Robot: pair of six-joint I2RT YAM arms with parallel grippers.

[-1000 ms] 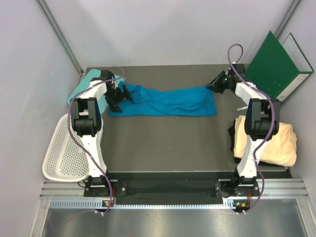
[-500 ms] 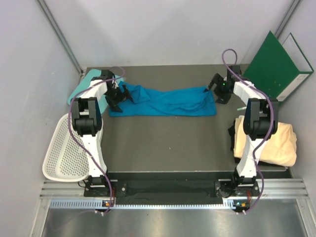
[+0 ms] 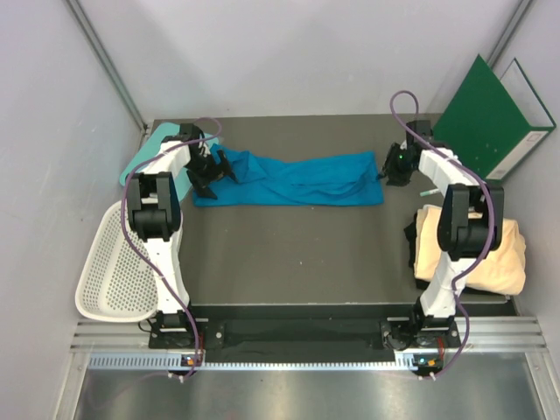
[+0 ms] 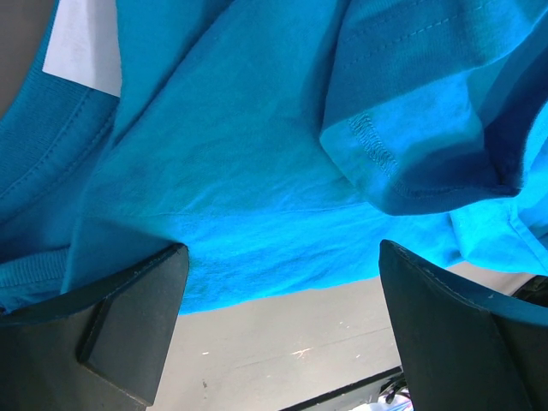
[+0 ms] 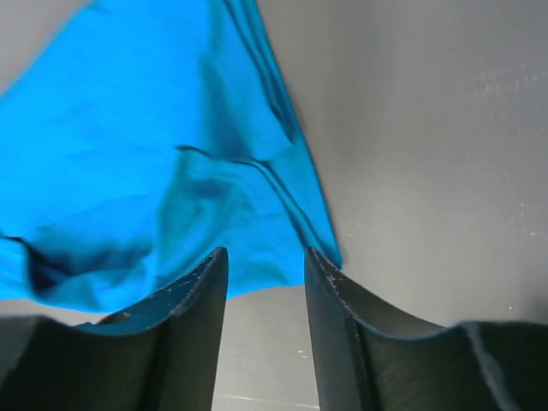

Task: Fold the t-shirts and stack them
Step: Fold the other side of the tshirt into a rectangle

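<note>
The bright blue t-shirt (image 3: 297,179) lies stretched in a long wrinkled band across the back of the table. My left gripper (image 3: 215,171) is at its left end, jaws wide open and empty. In the left wrist view the blue cloth (image 4: 257,154) fills the top, with bare table between the fingers (image 4: 128,325). My right gripper (image 3: 393,166) is just off the shirt's right end, jaws partly open and empty. The shirt's edge (image 5: 154,171) lies just ahead of its fingertips (image 5: 321,270). The cream-yellow t-shirt (image 3: 477,249) sits as a folded bundle at the right edge.
A teal board (image 3: 140,162) lies at the back left behind the left arm. A white mesh basket (image 3: 109,267) hangs off the left table edge. A green binder (image 3: 490,114) leans at the back right. Grey walls close in on three sides.
My right gripper has swung from the shirt's far right corner toward the front of the table and slightly to the right, off the cloth. The left arm and the blue shirt have hardly moved.
</note>
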